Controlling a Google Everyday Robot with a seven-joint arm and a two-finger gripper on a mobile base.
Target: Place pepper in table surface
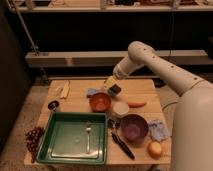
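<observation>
The pepper (136,104) is a small slender orange-red vegetable lying flat on the light wooden table surface (145,90), right of the orange bowl (100,102) and just beyond the white cup (120,108). My gripper (113,90) hangs from the white arm above the far rim of the orange bowl, left of the pepper and apart from it. Nothing shows in the gripper.
A green tray (57,140) with a fork (88,135) fills the front left. A purple bowl (133,127), round yellow-orange fruit (155,148), blue cloth (159,130), black tool (122,144), grapes (33,138) and a banana piece (65,90) lie around.
</observation>
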